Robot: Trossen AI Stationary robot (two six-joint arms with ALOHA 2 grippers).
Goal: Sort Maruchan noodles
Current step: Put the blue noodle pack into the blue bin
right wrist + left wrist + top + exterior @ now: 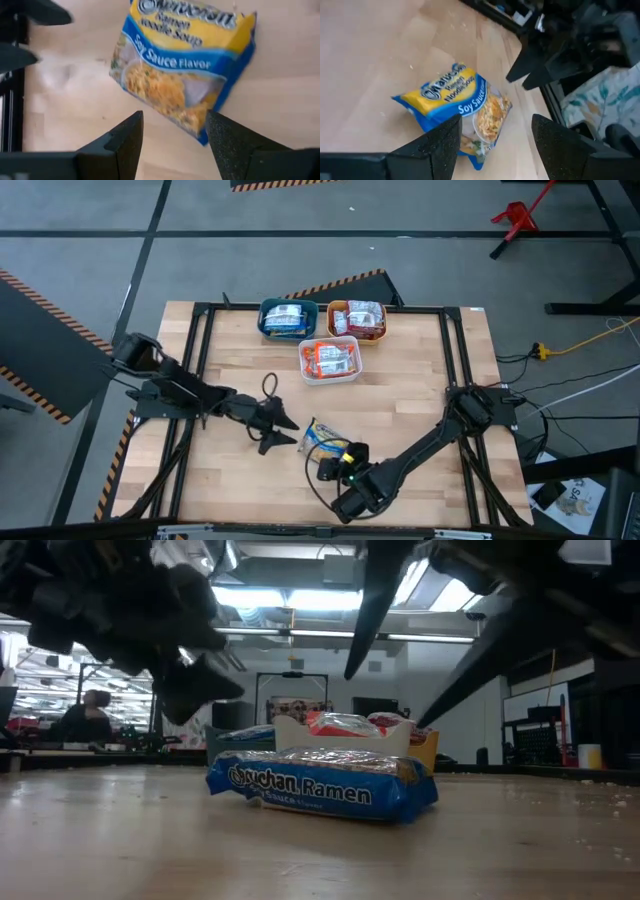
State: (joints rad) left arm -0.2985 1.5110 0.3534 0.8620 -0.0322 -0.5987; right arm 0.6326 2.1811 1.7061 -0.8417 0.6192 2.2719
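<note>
One blue-and-yellow Maruchan packet (325, 438) lies flat on the wooden table near its near edge, seen also in the low view (325, 785). My left gripper (287, 433) is open just left of it, with the packet (457, 102) ahead of its fingers. My right gripper (332, 464) is open on the packet's near side, the packet (185, 65) just beyond its fingertips. Neither touches it. Other packets lie sorted in the teal bin (288, 320), the orange bin (357, 320) and the white bin (330, 360).
The three bins stand close together at the table's far middle. Bare wood lies between them and the packet. A black frame (200, 360) runs along the table's sides. In the low view a person (88, 718) sits in the room far behind the table.
</note>
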